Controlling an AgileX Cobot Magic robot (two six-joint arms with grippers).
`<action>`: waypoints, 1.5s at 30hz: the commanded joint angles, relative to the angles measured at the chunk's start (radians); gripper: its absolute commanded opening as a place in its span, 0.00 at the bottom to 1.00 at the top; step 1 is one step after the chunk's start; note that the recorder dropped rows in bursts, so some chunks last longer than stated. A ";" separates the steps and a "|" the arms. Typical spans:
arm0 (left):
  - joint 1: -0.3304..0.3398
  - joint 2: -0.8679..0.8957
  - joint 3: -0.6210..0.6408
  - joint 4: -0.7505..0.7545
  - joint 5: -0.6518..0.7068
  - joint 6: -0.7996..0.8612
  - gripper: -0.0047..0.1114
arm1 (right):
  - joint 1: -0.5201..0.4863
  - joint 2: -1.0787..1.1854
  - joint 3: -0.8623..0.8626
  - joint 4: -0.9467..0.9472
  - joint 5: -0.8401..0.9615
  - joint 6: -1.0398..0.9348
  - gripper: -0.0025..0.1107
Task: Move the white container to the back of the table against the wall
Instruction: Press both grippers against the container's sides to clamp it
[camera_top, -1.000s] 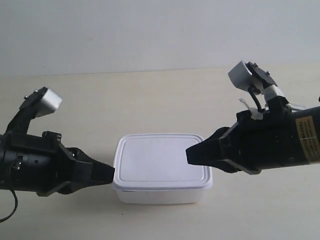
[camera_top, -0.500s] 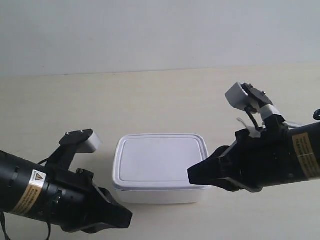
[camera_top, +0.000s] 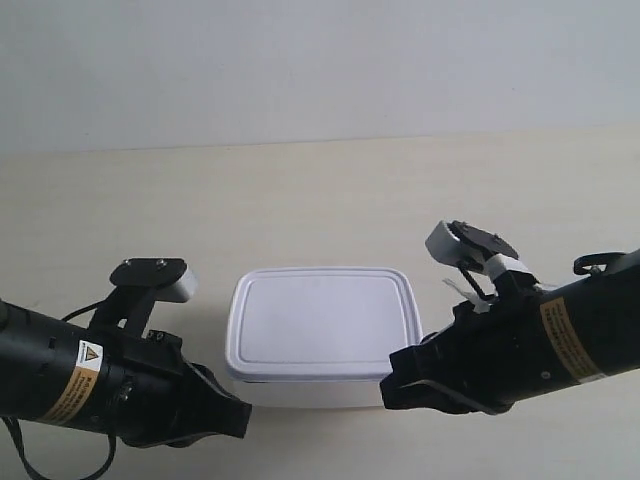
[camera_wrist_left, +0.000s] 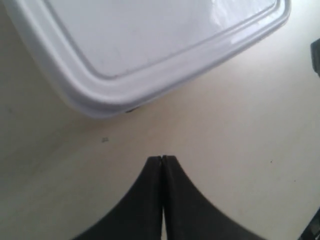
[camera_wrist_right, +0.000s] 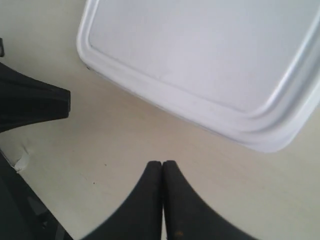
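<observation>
A plain wall (camera_top: 320, 70) closed the far edge of the bench (camera_top: 320, 200). The white container (camera_top: 318, 325), lid on, sat flat on the bench, beyond both sets of jaws and well apart from the wall. The left jaws were pressed together, tips near one front corner, not touching it. The right jaws were likewise pressed together near the other front corner. Judgement: each set stood on the side away from the wall, shut to form a blunt pusher, so the container could be shoved back evenly without turning.
</observation>
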 joint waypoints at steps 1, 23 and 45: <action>-0.005 0.001 -0.005 -0.003 0.034 -0.003 0.04 | 0.002 0.024 0.002 0.002 0.011 -0.012 0.02; -0.005 0.151 -0.095 -0.003 0.037 -0.026 0.04 | 0.002 0.083 0.000 0.002 0.121 -0.012 0.02; -0.005 0.263 -0.215 -0.003 0.062 -0.022 0.04 | 0.002 0.146 -0.042 0.002 0.224 -0.012 0.02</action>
